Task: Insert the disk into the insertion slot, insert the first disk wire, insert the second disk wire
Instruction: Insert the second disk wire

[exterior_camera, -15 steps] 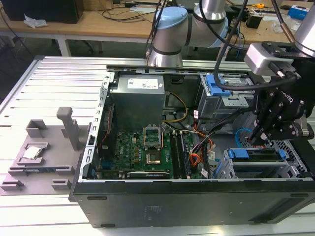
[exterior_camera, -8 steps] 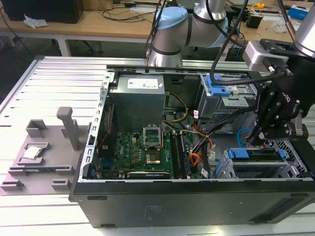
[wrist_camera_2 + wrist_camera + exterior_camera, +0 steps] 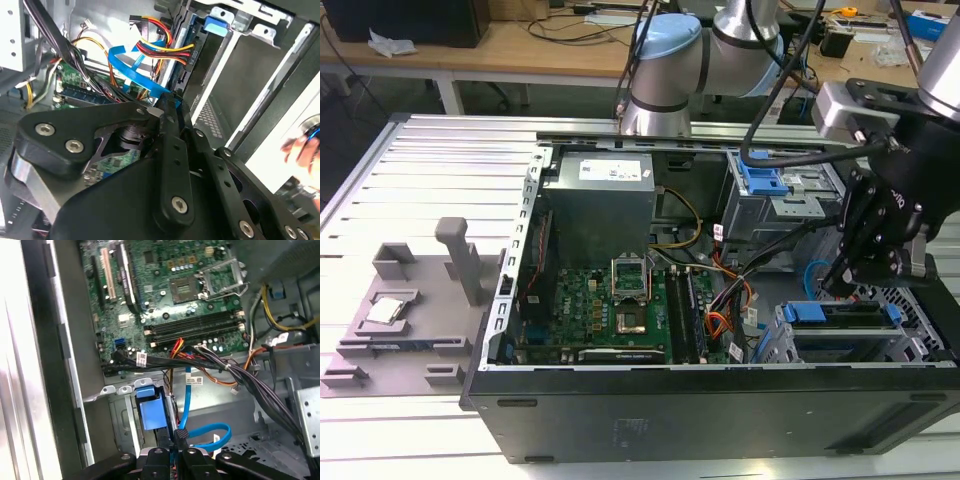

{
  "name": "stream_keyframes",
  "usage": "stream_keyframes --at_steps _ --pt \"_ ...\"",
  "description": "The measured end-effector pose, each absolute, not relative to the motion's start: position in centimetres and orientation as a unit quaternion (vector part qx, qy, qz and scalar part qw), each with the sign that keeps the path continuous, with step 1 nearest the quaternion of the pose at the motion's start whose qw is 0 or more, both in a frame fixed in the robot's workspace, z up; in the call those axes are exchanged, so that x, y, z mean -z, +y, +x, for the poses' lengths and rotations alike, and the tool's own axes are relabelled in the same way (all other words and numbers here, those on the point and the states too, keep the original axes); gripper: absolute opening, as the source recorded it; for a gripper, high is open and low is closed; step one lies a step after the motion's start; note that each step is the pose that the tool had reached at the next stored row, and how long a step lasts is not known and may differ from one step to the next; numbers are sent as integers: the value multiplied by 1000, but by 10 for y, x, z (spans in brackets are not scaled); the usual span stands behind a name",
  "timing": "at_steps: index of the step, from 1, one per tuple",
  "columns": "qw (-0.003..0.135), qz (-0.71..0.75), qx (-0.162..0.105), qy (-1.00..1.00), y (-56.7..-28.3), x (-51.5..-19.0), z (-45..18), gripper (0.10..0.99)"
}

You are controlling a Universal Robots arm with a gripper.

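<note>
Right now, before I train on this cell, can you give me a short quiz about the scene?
1. True or false: the disk sits in the slot.
2. The gripper is nearest to: A) the blue cable; B) the power supply; C) the CPU socket.
3. What colour is the disk's carrier?

Key: 1 true; 2 A; 3 blue.
</note>
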State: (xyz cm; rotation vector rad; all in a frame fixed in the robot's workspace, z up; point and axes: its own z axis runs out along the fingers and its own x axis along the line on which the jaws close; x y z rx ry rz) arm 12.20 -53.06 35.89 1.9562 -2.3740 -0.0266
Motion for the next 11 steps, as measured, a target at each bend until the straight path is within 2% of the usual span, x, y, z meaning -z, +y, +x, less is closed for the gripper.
stream_keyframes --at_steps 11 --pt "34 705 5 -709 -531 -347 130 165"
